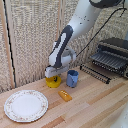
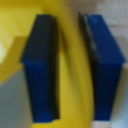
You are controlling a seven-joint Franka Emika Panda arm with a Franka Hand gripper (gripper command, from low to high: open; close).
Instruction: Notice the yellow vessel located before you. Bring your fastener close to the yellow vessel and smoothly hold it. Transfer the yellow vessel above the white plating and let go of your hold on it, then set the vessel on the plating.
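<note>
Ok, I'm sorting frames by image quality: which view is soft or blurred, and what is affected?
Wrist view: close-up and soft, the dark blue pincer fingers have fuzzy edges and the bright-yellow plastic bowl's rim smears between them. Exterior view: low resolution but even lighting; the large white patterned plate and blue cup read clearly.

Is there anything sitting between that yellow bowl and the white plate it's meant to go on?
Nothing visible. The yellow bowl sits under the gripper, its rim between the jaws. The wooden table toward the white plate looks bare; the blue cup and orange bread-like piece lie off that path.
</note>
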